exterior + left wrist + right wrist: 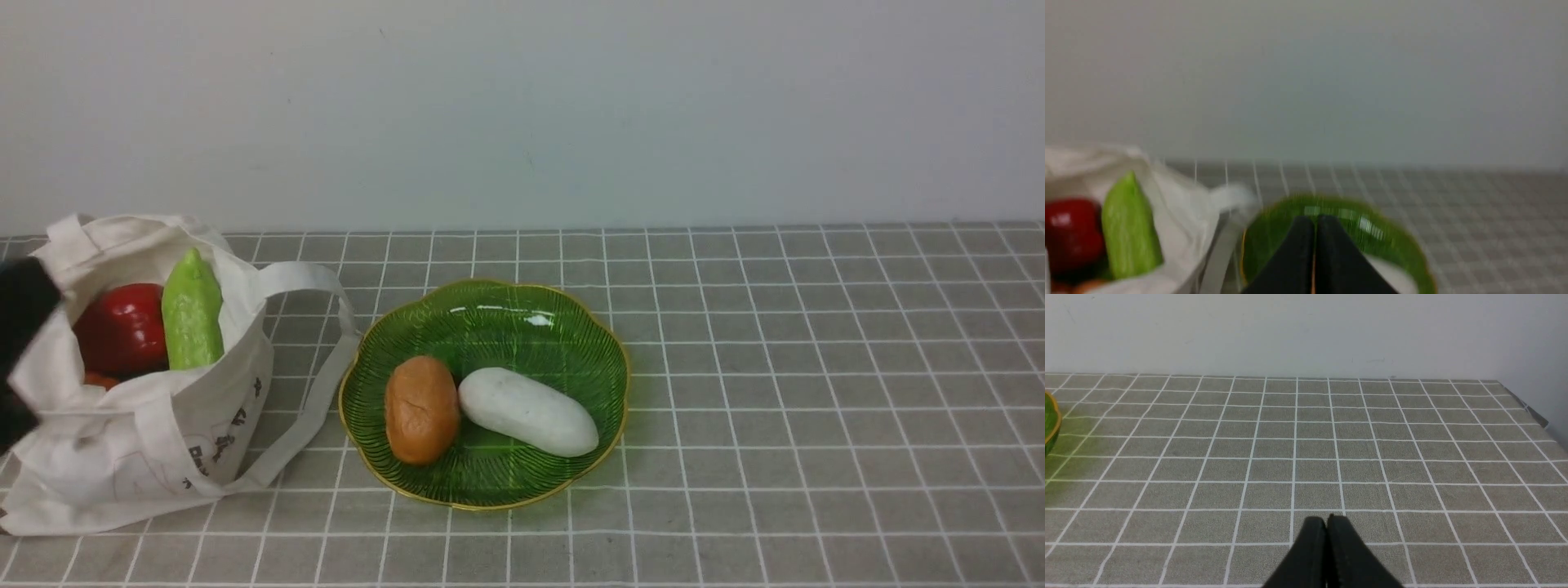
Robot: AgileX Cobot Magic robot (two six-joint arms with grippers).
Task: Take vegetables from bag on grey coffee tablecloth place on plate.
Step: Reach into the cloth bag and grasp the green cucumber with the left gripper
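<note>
Vegetables [189, 343] – next pick: two pieces already lie on the plate and three show in the bag, so I judge another fetch from the bag is due. The gourd suits best, since it stands tallest and clear of the fabric.
Left gripper [1314, 218]: jaws pressed together and empty. Its arm is a dark blur at the left edge of the front view, touching or just beside the bag's mouth. The jaws must part before entering, then close across the gourd's width and lift straight up, so the rim is not dragged.
Right gripper [1327, 517]: jaws together, holding nothing, low over bare cloth, well apart from the bag.
Bag [163, 441]: lower left of the front view, cream canvas, slumped with its mouth open, dark lettering on its side. One strap [302, 276] loops toward the plate.
Orange piece [100, 380]: only a sliver shows, low in the bag under the pepper.
Red bell pepper [122, 327]: glossy, touching the gourd.
Gourd [192, 314]: light green, ridged, upright, its pointed tip above the bag rim.
Plate [522, 327]: centre of the frame, just beside the bag, ribbed green glass with a gold rim. It holds an orange-brown piece [421, 408] touching a white oblong piece [528, 411].
Tablecloth [816, 367]: grey-brown with a white grid, running back to the wall [522, 106].
</note>
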